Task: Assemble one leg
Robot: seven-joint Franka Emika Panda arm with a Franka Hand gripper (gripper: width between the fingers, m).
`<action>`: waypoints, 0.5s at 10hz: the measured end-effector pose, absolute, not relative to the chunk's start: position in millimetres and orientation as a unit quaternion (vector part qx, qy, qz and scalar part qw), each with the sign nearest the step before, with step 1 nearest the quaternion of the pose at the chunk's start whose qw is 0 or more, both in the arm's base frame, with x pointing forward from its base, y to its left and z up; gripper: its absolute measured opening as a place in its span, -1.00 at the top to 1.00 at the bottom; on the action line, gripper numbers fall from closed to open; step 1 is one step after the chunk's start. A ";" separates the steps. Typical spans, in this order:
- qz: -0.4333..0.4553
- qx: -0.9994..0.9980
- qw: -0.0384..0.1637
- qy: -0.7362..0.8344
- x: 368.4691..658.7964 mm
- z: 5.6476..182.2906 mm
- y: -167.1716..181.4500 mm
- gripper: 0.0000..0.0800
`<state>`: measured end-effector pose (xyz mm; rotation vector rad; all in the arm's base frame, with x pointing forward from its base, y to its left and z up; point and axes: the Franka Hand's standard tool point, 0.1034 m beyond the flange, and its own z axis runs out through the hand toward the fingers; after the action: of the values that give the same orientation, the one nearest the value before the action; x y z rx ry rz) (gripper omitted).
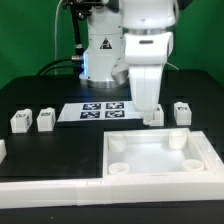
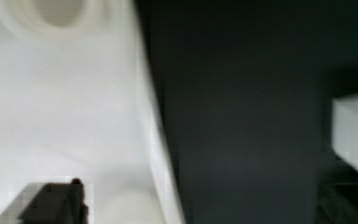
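wrist view shows pincer (image 2: pixel 202 205) spread over tray (image 2: pixel 51 110) edge, marker board (image 1: pixel 100 108) only in exterior view

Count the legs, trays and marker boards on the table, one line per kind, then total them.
Legs: 4
Tray: 1
Marker board: 1
Total: 6
Not counted: a cut-off white piece at the exterior view's left edge, kind unclear.

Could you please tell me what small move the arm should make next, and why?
Probably shift the open gripper sideways toward the leg before closing. In the wrist view the fingers straddle the tray edge and bare table, while the leg sits off to one side, not centred between them.
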<state>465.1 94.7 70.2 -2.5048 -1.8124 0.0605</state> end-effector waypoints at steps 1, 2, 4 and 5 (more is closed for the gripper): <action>0.019 -0.855 0.022 -0.518 457.6 76.1 112.3 -0.62; 0.013 -0.885 0.017 -0.465 454.4 85.2 131.2 -0.62; 0.013 -0.924 0.017 -0.382 452.5 86.3 142.7 -0.62; 0.014 -0.944 0.018 -0.329 452.3 86.3 143.2 -0.62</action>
<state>452.3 143.2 86.3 -2.9313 -1.0223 0.0438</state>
